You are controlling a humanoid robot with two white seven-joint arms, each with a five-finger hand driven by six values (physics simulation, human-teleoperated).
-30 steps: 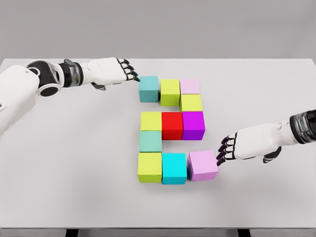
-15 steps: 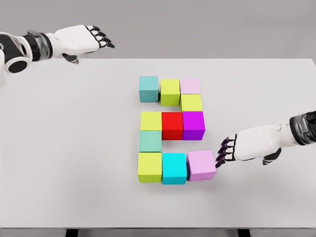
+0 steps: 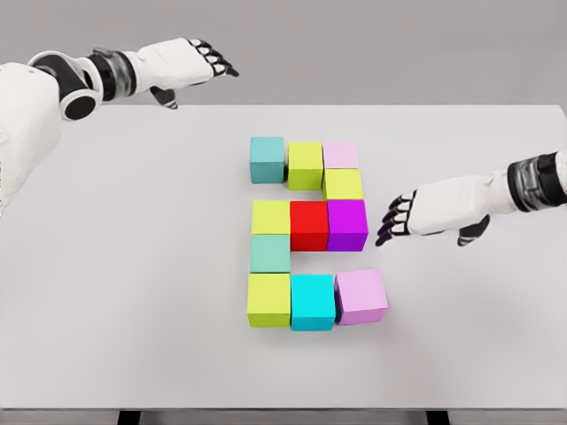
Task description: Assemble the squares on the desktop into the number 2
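Note:
Coloured cubes lie on the white table point(image 3: 133, 292) in the shape of a 2. Top row: teal cube point(image 3: 267, 159), lime cube point(image 3: 305, 165), pale pink cube point(image 3: 341, 155). A lime cube point(image 3: 344, 184) sits below the pink one. Middle row: lime point(image 3: 270, 217), red point(image 3: 309, 224), magenta point(image 3: 347, 224). A green-teal cube point(image 3: 269, 253) links down to the bottom row: lime point(image 3: 268, 299), cyan point(image 3: 312, 301), lilac point(image 3: 361, 296). My right hand point(image 3: 394, 221) hovers open just right of the magenta cube. My left hand point(image 3: 211, 60) is raised, open, beyond the table's far left edge.
My right hand has let go of contact with the lilac cube and risen toward the magenta cube. My left hand pulled back from the teal cube, then drifted right above the far edge.

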